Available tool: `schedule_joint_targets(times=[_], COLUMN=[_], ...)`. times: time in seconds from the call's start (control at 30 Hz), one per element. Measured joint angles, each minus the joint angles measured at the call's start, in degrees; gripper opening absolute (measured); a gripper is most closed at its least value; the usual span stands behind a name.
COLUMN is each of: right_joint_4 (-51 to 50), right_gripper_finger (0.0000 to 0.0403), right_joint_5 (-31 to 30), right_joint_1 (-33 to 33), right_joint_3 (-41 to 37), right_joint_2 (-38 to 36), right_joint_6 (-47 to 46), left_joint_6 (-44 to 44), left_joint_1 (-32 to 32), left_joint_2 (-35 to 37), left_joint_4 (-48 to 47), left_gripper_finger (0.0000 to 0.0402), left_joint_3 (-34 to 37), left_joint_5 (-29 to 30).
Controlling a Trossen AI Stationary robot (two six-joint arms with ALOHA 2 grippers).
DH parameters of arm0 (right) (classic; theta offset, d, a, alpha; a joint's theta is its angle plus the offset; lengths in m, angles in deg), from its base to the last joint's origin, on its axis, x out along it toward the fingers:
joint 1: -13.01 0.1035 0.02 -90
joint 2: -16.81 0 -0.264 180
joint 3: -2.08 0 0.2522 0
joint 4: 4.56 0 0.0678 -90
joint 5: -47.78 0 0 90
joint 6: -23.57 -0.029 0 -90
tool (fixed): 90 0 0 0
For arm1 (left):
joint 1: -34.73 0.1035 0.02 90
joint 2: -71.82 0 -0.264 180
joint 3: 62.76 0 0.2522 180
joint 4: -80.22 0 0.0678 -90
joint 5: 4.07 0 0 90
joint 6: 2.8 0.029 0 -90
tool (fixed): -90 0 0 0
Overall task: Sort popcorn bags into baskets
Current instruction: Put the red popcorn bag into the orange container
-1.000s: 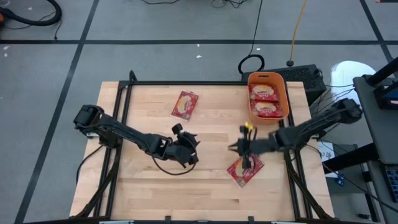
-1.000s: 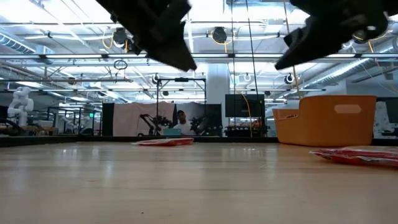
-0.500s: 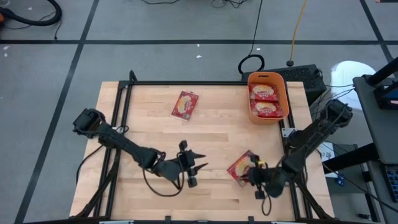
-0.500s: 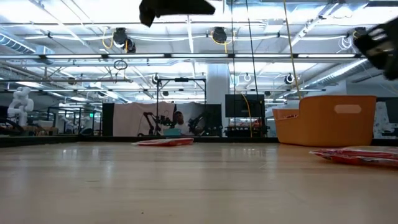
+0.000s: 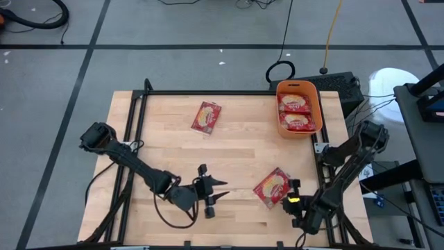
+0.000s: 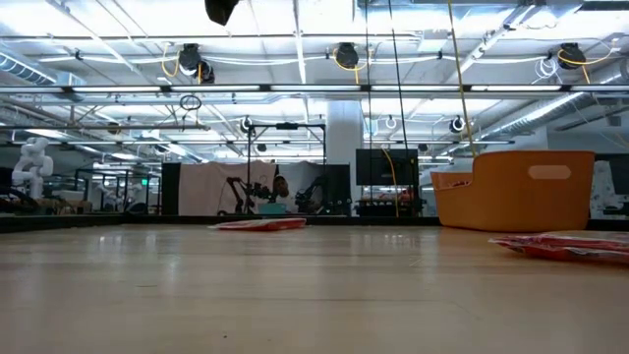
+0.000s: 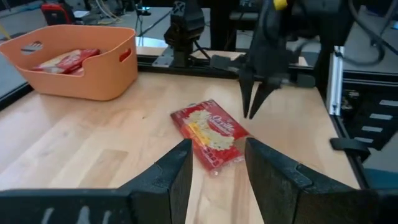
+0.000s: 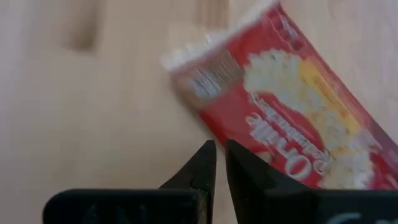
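Table (image 5: pixel 173 149): wooden work surface; carries the bin, two loose packets and both arms.
Orange bin (image 5: pixel 299 108): at the far right corner of the table. Two popcorn bags (image 5: pixel 295 112) lie flat inside, end to end; judged sorted.
Left arm: reaches across the near half of the table, raised well above the wood, pointing toward the right side.
Right arm: folded back along the right near edge, gripper just off the table's near right corner region.
Near packet (image 5: pixel 272 187): flat on the wood, tilted, label up, not yet in the bin. Judged the next item to collect.
Far packet (image 5: pixel 207 116): flat near the far edge, left of the bin, well apart from both grippers.
Left gripper (image 5: pixel 220 192): fingers apart, empty; near packet lies ahead of it with bare wood between.
Right gripper (image 8: pixel 217 163): fingers nearly together, holding nothing; tips just beside the near packet's corner, above it, no grip.
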Motion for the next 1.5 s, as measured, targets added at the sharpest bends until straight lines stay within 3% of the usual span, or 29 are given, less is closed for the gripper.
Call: schedule_joint_targets(times=[0.13,0.37,0.63,0.73,0.87,1.07,1.23,1.37,1.5], right_joint_4=[-1.0,-1.9,5.5,8.2,2.9,-7.6,-5.6,-2.5,-1.2], right_gripper_finger=[0.0037,0.0089,0.0118,0.0117,0.0115,0.0121,0.0131,0.0115,0.0057], right_joint_5=[-0.1,-2.8,-9.1,-8.8,-8.7,-4.1,-3.2,-5.9,-8.2], right_joint_1=[-0.1,-1.3,-4.5,-5.5,-5.4,-6.6,-7.6,-7.7,-8.0], right_joint_3=[0.0,0.0,-0.1,0.0,3.6,5.0,2.4,0.6,0.2], right_joint_2=[3.2,6.6,10.1,9.9,9.7,9.7,9.4,9.4,9.7], right_joint_6=[0.2,0.9,13.0,16.6,17.5,11.9,10.5,10.6,12.5], left_joint_6=[-1.6,-1.2,-1.0,-0.8,-1.7,-0.3,1.5,2.3,2.9], left_joint_1=[0.2,0.3,2.5,3.9,5.5,6.3,6.4,6.4,6.4], left_joint_2=[-0.4,-2.5,-4.8,-5.8,-7.8,-10.6,-11.1,-11.1,-11.2], left_joint_4=[-0.2,0.2,1.8,1.0,2.2,7.3,9.0,8.7,8.7], left_gripper_finger=[0.0152,0.0152,0.0152,0.0152,0.0152,0.0152,0.0152,0.0152,0.0152], left_joint_3=[0.0,0.1,0.0,0.1,0.1,0.1,0.0,0.0,0.0], left_joint_5=[0.2,0.0,1.2,2.8,2.3,0.8,0.2,0.2,-0.1])
